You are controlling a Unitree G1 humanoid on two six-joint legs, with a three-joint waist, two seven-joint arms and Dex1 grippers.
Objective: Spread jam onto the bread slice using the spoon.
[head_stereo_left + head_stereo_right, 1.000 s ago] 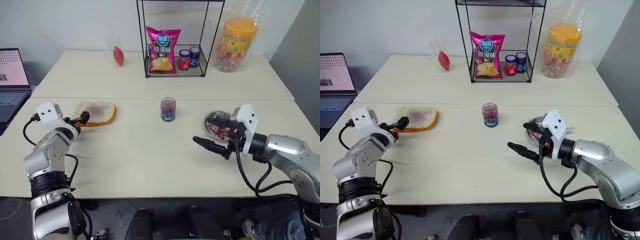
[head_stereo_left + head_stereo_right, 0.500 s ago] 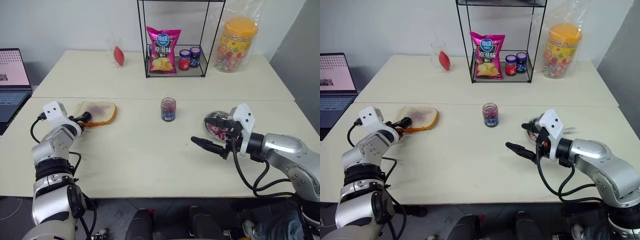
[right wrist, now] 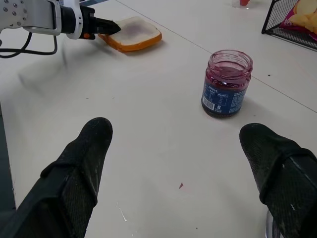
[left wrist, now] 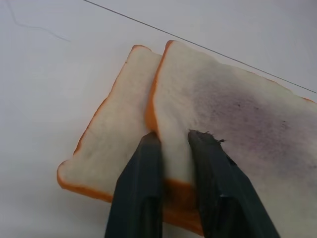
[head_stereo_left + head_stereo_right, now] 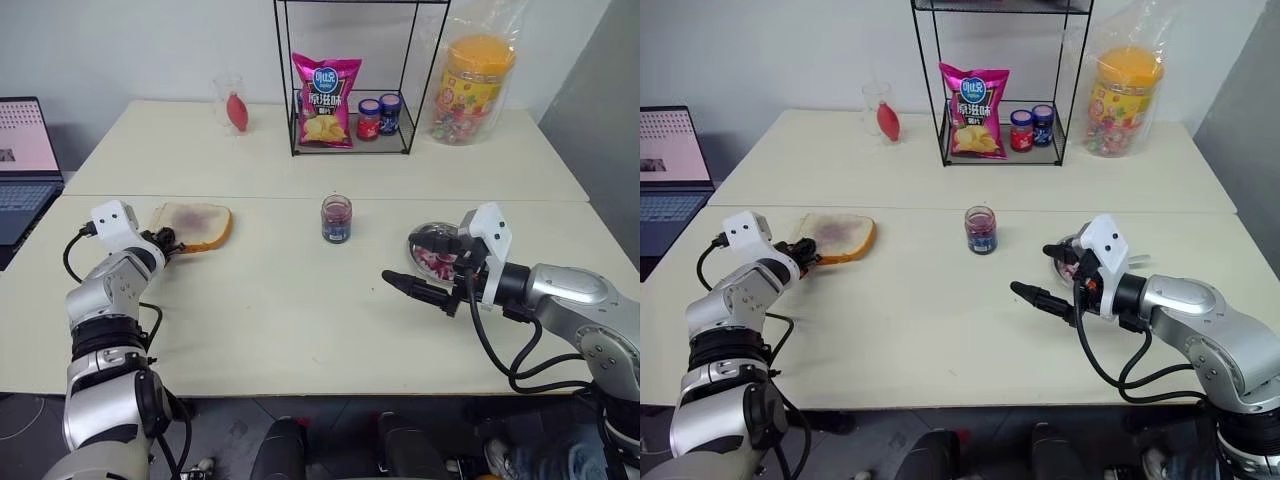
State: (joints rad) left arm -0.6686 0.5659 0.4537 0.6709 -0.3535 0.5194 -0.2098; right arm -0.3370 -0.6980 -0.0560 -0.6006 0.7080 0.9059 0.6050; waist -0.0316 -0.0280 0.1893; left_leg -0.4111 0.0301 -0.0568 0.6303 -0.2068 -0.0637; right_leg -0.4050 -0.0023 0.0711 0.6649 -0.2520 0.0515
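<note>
— Left gripper point(image 4: 171, 144)?
— Pinched the near edge of the top slice point(image 4: 233, 119), purple-stained, far left on the table point(image 5: 300, 320). Left wrist view alone revealed a second slice point(image 4: 111, 144) underneath.
— Right gripper point(image 3: 176, 144)?
— Spread wide, empty, hovering near the steel dish point(image 5: 425, 240). Jam jar point(image 3: 227, 83) mid-table, open, seen close from the right wrist.

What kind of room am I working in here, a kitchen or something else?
Likely an office or lab staged for food tasks, not a kitchen: plain pale tables against a bare wall, an open laptop at the left edge, and snacks on a wire rack.
</note>
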